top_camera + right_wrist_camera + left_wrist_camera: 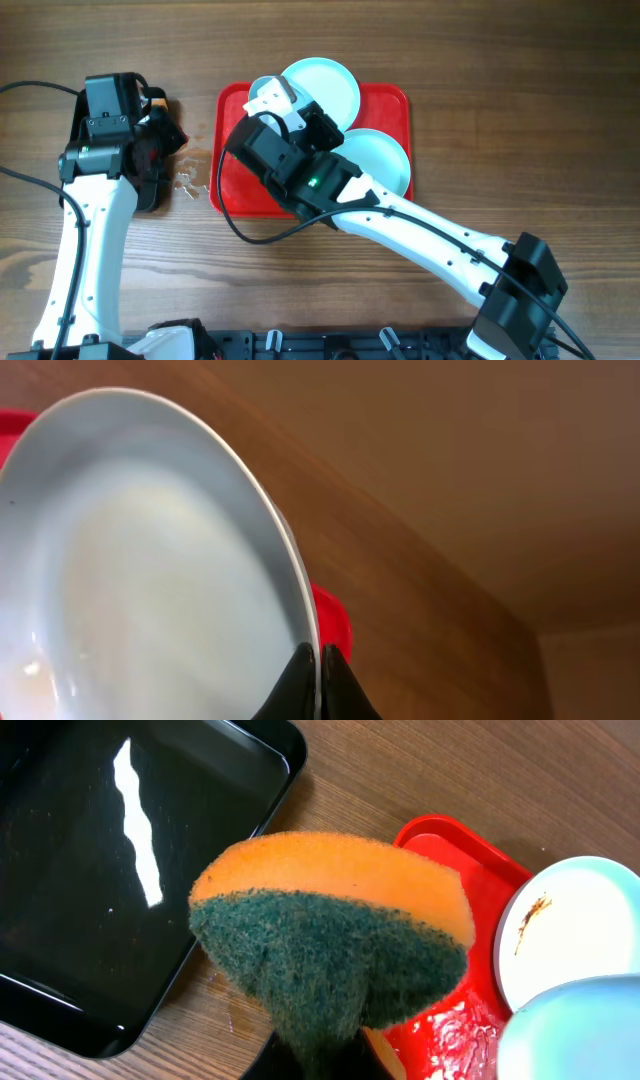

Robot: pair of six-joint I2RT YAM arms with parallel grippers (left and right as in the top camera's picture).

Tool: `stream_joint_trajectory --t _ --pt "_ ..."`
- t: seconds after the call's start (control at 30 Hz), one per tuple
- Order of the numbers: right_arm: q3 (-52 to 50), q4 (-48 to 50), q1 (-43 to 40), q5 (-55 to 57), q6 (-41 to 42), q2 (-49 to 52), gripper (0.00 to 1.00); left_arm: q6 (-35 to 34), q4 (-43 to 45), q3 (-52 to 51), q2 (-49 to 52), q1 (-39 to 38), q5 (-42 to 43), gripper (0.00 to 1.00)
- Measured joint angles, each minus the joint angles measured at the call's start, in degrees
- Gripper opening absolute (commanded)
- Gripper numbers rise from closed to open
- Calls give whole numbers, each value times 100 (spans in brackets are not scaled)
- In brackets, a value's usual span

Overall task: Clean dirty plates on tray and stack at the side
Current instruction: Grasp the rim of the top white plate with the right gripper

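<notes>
While the right gripper (320,660) pinches the rim of one plate (150,560) over the red tray (392,105), the left gripper (160,128) squeezes a folded sponge (330,940), green scouring side outward, just beside the black tray (80,920).

The coming move, as I judge it, turns on bringing sponge and plate together. The held plate lies off to the left gripper's right, across a strip of bare worktop (200,120) and well apart from it. The left arm is the only one free to wipe. Being round, the plate has no long axis. What counts is which way its face is turned, and that I cannot tell for sure.

The left wrist view shows what the overhead misses: a brown smear (535,910) on a smeared plate (570,930) lying in the tray beyond the sponge. Only the right wrist view shows the pinch on the rim. The overhead shows two plates plainly. A third may be hidden under the right arm.
</notes>
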Motion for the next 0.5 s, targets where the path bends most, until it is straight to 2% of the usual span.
stream_joint_trajectory --t 0.17,0.37,0.5 --pt "0 -101 -59 -282 404 0 4 0 -2 0 0 0 2 4" --pt "0 -15 -76 251 367 0 4 0 0 0 0 0 4 4" --pt "0 -234 -81 -138 175 0 4 -4 7 0 0 0 153 4"
